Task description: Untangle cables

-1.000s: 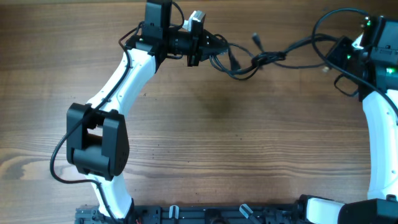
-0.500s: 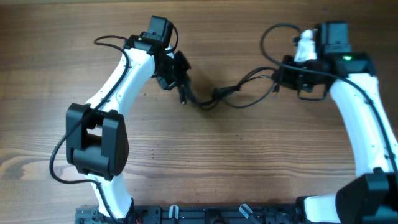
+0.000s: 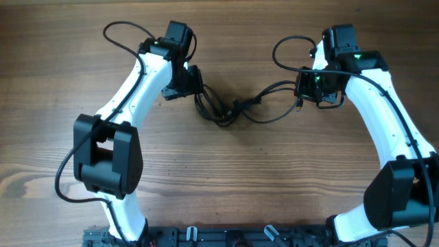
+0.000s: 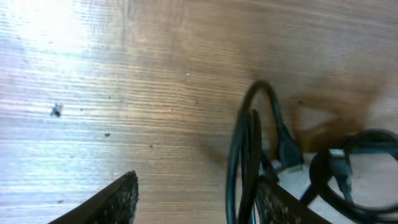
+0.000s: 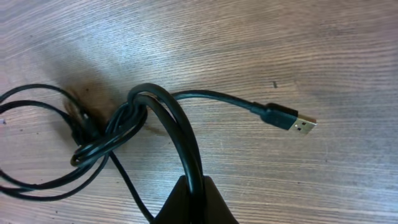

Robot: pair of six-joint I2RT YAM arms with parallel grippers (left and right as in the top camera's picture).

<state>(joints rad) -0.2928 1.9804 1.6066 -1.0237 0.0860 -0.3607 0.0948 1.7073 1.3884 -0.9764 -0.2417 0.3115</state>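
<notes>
As seen overhead, cables (image 3: 233, 111): long axis ran left–right.
Plug (image 5: 291, 121): tip pointed right, right wrist view.
Left gripper (image 4: 198, 193): fingers wide apart, cables between.
Right gripper (image 5: 193, 186): clamped on cables.

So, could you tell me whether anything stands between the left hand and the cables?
Nothing visible does. The left hand is open over the wooden table, and strands of the cables run between its fingers, close to one of them. The right hand is shut on a loop.

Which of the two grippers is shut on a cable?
The right gripper, pinching the thick cable loop; the left gripper stands open, cables only beside one finger.
</notes>
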